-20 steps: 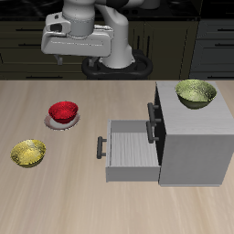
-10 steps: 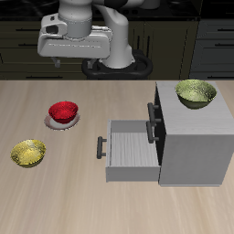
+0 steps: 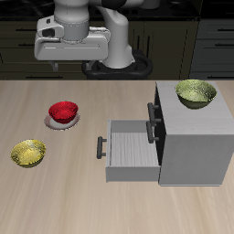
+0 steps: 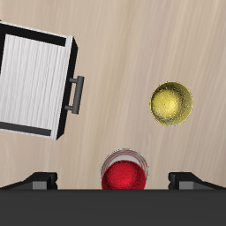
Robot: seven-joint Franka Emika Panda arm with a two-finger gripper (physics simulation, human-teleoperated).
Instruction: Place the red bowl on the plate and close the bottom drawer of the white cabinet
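Rising end effector point(image 4: 113, 179), spread, empty | red bowl point(image 3: 62, 112) on plate point(image 3: 55, 124) | bottom drawer point(image 3: 128, 148) open

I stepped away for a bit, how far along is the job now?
Done: the red bowl sits on the plate. In hand: nothing; the gripper hangs high above the table, holding nothing. Left: the bottom drawer of the cabinet is pulled out and needs closing.

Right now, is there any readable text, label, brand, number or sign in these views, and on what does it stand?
None: no text shows in either view.
The white cabinet, its open bottom drawer, the red bowl on the plate and both yellow-green bowls are plain.
The tool carries no marking either.
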